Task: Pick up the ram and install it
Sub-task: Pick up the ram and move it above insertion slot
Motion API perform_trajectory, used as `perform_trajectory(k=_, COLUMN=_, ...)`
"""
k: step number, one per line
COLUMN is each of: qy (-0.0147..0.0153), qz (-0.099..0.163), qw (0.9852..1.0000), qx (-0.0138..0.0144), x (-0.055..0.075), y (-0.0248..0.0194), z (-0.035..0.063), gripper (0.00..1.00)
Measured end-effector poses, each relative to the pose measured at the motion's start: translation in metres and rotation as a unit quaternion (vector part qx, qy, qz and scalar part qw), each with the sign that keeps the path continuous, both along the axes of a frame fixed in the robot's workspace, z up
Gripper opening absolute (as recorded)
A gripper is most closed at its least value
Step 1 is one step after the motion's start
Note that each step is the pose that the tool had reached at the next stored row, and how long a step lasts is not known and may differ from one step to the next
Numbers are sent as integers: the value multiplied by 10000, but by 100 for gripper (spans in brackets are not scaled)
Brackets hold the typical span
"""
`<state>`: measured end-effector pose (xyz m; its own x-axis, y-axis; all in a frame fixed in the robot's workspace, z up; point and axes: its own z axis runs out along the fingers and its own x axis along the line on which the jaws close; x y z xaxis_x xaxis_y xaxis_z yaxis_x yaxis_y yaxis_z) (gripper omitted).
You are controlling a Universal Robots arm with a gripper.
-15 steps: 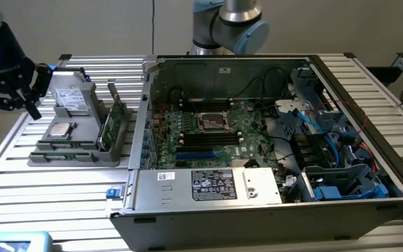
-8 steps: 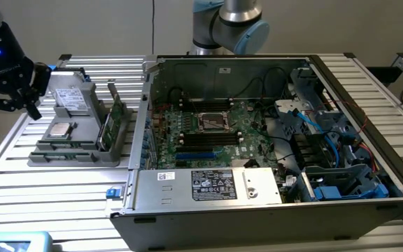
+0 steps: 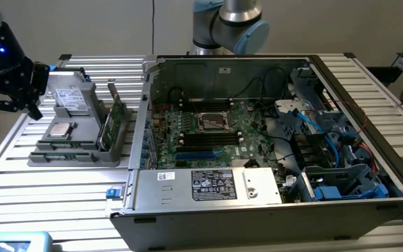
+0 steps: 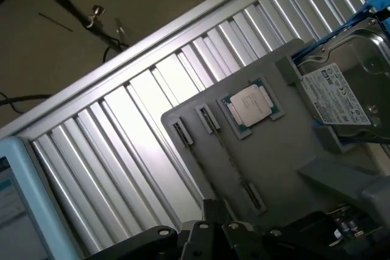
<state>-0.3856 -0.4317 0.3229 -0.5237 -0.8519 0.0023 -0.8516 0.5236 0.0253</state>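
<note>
The gripper (image 3: 31,107) hangs well above the tray (image 3: 75,160), over its edge on the exterior view's left, with its fingers closed all the way and nothing between them that I can see. The tray is a grey holder on the slatted table (image 3: 48,194). The ram (image 4: 228,158) looks to be standing on edge in a clip slot of the tray, showing only as a thin strip just beside the CPU (image 3: 61,129), apart from the gripper. The CPU lies flat near the tray's middle, and a hard drive (image 3: 69,97) sits at the tray's far end. Upright green cards (image 3: 117,113) stand along the tray's side nearest the case (image 3: 257,226). That case lies open just beside the tray, on the exterior view's right, its motherboard (image 3: 251,118) facing up with long black slots (image 3: 209,137) well apart from the tray.
</note>
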Motion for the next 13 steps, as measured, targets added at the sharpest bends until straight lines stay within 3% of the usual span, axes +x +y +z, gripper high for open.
perform_trajectory(k=6, qy=-84, qz=525, qw=9986, qx=1, x=1, y=0, z=-3, gripper=11)
perform_trajectory(k=13, qy=-135, qz=1076, qw=9941, qx=3, x=0, y=0, z=-3, gripper=11)
